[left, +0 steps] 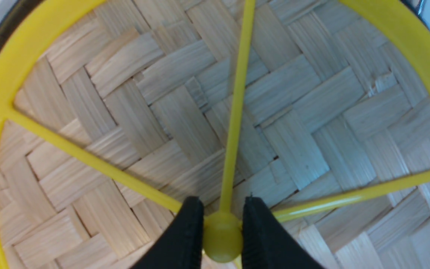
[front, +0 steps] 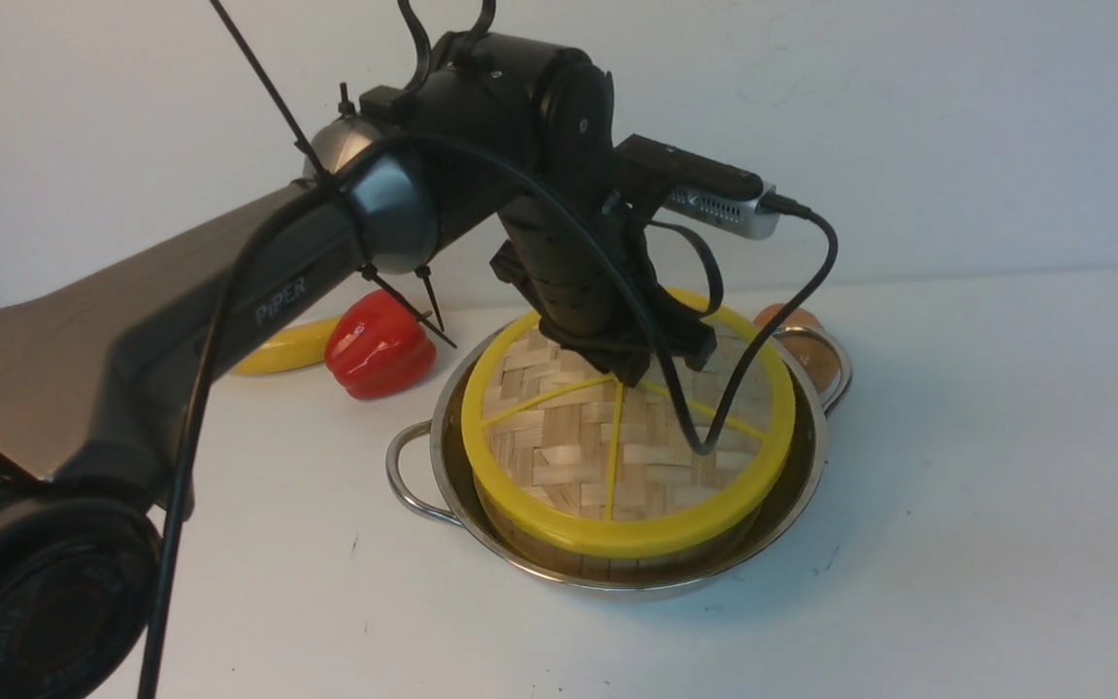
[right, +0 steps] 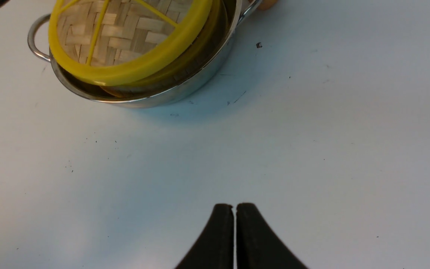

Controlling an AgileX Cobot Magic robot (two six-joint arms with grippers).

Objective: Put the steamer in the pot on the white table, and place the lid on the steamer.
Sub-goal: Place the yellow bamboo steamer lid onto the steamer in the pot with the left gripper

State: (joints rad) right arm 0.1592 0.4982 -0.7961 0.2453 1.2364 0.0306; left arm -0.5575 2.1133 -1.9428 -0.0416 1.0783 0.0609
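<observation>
your l gripper (left: 222, 209) is clamped on the centre hub of the lid (front: 617, 437). lid is held just above the steamer (front: 559, 546), inside the pot (front: 797, 500), toward far edge of the white table (front: 986, 505). r gripper (right: 234, 207): jaws closed together, holding nothing.

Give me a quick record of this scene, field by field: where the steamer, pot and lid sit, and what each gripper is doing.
steamer: inside the pot, on the white table
lid: held just above the steamer
left gripper: jaws closed on the lid's centre hub
right gripper: jaws shut, empty, over bare table, apart from the pot
left of the pot: red pepper, banana
likely left to do: lower and release the lid
</observation>
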